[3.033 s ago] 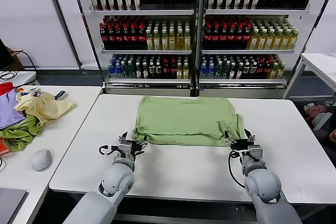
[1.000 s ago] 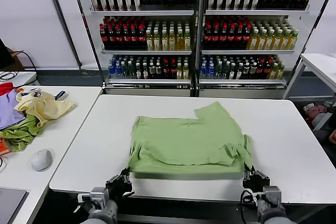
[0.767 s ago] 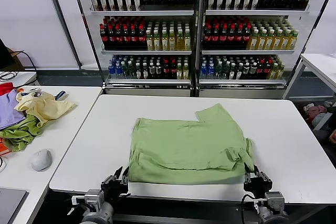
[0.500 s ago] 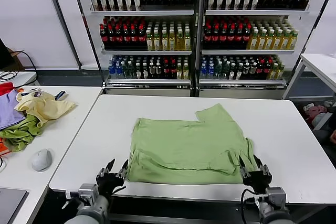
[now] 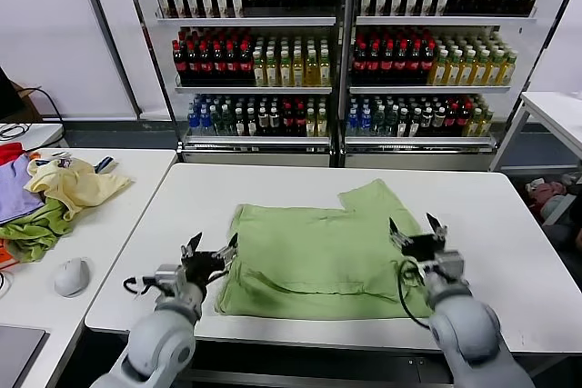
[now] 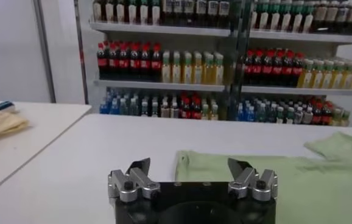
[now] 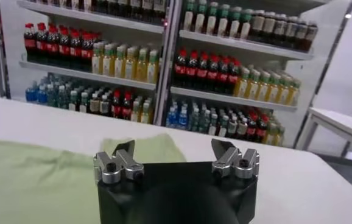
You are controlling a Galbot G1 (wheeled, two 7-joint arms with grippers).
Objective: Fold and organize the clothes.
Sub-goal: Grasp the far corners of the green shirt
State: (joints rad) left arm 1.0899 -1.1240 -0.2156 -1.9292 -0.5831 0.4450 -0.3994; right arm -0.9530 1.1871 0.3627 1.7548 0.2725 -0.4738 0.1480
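Observation:
The clothes are one light green shirt (image 5: 318,256), lying flat and folded on the white table (image 5: 509,224), with a sleeve sticking out at its far right corner. My left gripper (image 5: 214,244) hovers open just off the shirt's near left edge, with nothing between its fingers. My right gripper (image 5: 411,227) is open and empty over the shirt's right edge. In the left wrist view the open left gripper (image 6: 189,164) has the shirt (image 6: 273,182) spread beyond it. In the right wrist view the open right gripper (image 7: 173,146) stands above the shirt (image 7: 36,176).
A side table on the left carries a pale yellow garment (image 5: 77,184), a lilac cloth (image 5: 14,193) and a grey mouse (image 5: 71,276). Shelves of bottles (image 5: 336,52) stand behind the table. Another white table (image 5: 564,111) is at the far right.
Both grippers dragged the shirt's near edge toward the table front, then opened and let it go. They have since risen and moved inward beside the shirt's left and right edges.

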